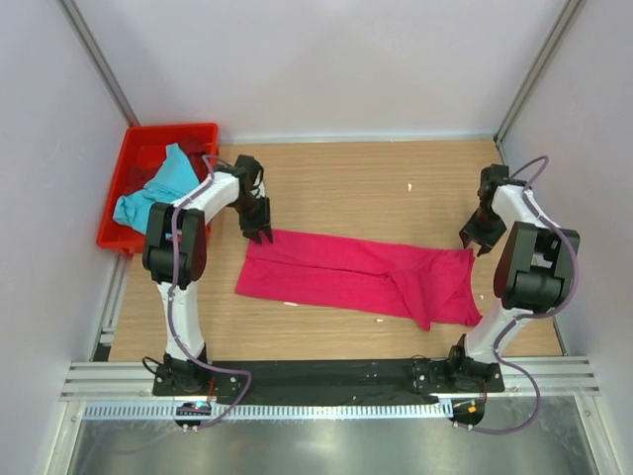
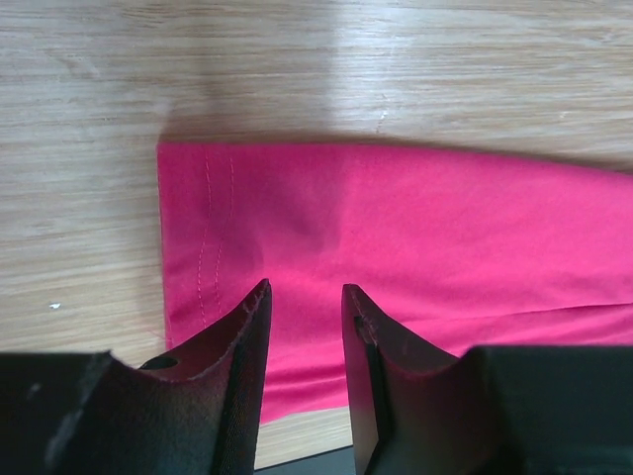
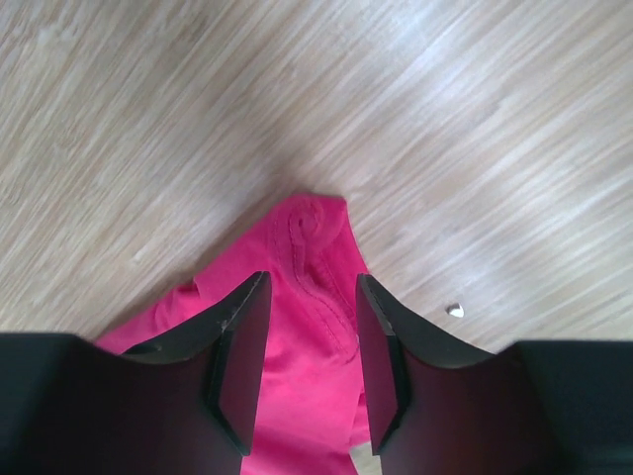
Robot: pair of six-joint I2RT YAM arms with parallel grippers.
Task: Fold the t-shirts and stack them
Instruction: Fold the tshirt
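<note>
The magenta-pink t-shirt [image 1: 361, 277] lies on the wooden table as a long folded strip running left to right. My left gripper [image 1: 259, 235] is partly open just above its far left corner; the left wrist view shows the cloth [image 2: 415, 228] flat under the fingers [image 2: 242, 336]. My right gripper [image 1: 478, 242] is open just above the shirt's far right corner, where a curled hem [image 3: 316, 237] lies between the fingers [image 3: 237, 336]. The turquoise-blue t-shirt [image 1: 158, 188] lies crumpled in the red crate [image 1: 124, 173].
The red crate stands at the table's far left, close to my left arm. A small white speck [image 1: 409, 186] lies on the wood beyond the shirt. Grey walls enclose the table on three sides.
</note>
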